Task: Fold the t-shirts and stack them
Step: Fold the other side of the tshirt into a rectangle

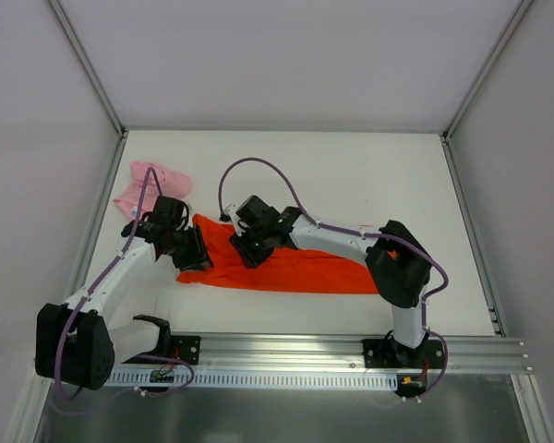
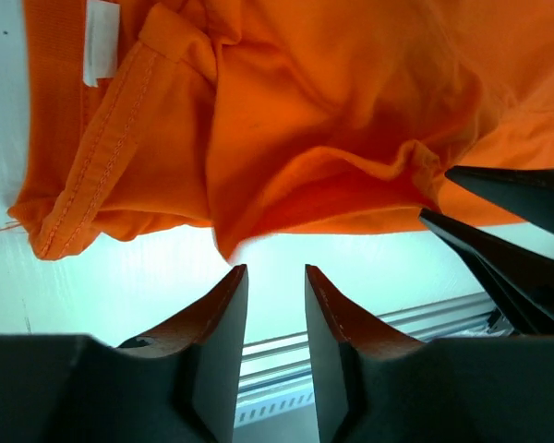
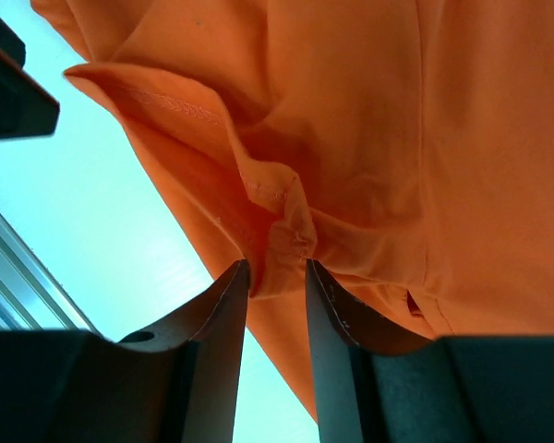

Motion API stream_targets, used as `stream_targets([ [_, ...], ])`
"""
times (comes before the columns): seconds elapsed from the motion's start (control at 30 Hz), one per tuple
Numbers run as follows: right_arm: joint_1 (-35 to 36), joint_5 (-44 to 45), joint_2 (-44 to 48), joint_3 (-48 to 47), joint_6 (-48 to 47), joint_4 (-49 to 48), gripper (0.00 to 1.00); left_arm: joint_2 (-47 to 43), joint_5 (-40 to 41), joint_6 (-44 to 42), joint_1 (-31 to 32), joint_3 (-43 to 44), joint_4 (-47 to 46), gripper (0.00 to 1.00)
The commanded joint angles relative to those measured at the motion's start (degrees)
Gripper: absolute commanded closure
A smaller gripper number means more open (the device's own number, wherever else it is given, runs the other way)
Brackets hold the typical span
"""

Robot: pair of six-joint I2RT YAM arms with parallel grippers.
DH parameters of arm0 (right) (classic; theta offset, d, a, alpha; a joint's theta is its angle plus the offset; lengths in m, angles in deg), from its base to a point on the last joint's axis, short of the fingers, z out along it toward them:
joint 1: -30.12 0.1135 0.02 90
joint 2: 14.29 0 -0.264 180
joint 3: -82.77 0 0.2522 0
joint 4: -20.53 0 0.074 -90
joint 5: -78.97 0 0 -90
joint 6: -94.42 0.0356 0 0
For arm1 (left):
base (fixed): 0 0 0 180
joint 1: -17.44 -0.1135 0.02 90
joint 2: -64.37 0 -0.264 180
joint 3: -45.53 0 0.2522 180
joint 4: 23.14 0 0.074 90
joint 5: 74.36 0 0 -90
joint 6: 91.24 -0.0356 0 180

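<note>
Two claws crowded the left end of the orange-red tee (image 1: 305, 270). It lay as a long crumpled band across the near part of the table (image 1: 351, 175), its long axis running left to right, roughly parallel to the rail (image 1: 295, 348).

The left gripper (image 2: 274, 269) stood narrowly parted and empty, with the band's hemmed edge just ahead of its tips. The right gripper (image 3: 275, 264), just beside it toward the middle, was parted about as narrowly. A puckered seam sat right at its tips, and we could not tell whether the pads touched it.

We judged that the next fold would turn on that axis. Most of the cloth stretched away to the right, toward the right arm's base.

The pale pink tee (image 1: 150, 187) lay bunched at the far left, behind the left arm and apart from the orange one. Beyond the band, the far part of the white tabletop lay bare, giving room to spread.
</note>
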Motion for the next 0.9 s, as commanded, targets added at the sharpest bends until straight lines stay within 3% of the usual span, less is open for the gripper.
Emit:
stream_targets([
  [0.0, 0.3, 1.0, 1.8, -0.1, -1.0, -1.3, 0.65, -0.2, -3.2, 0.1, 0.6, -1.1, -0.8, 0.63],
  [0.17, 0.4, 1.6, 5.3, -0.1, -1.0, -1.8, 0.64, -4.0, 0.3, 2.3, 0.8, 0.9, -0.3, 0.41],
  [0.27, 0.2, 4.7, 7.6, 0.2, 0.5, -2.1, 0.65, -4.3, 5.8, 3.8, 0.6, 3.8, 0.2, 0.41],
  [0.4, -0.6, 8.0, 8.6, -0.7, 8.3, -1.7, 0.78, 3.9, 7.3, 3.9, 0.6, 11.0, 0.5, 0.56],
  [0.57, -0.5, 6.4, 5.7, -2.8, 21.2, -1.2, 0.98, 12.8, 4.2, 5.0, 0.6, 16.3, -3.6, 0.66],
  [0.87, -0.3, 2.1, -2.5, -4.0, 26.2, -8.3, 0.99, 26.1, 4.0, 2.7, 0.3, 19.6, -7.2, 0.81],
])
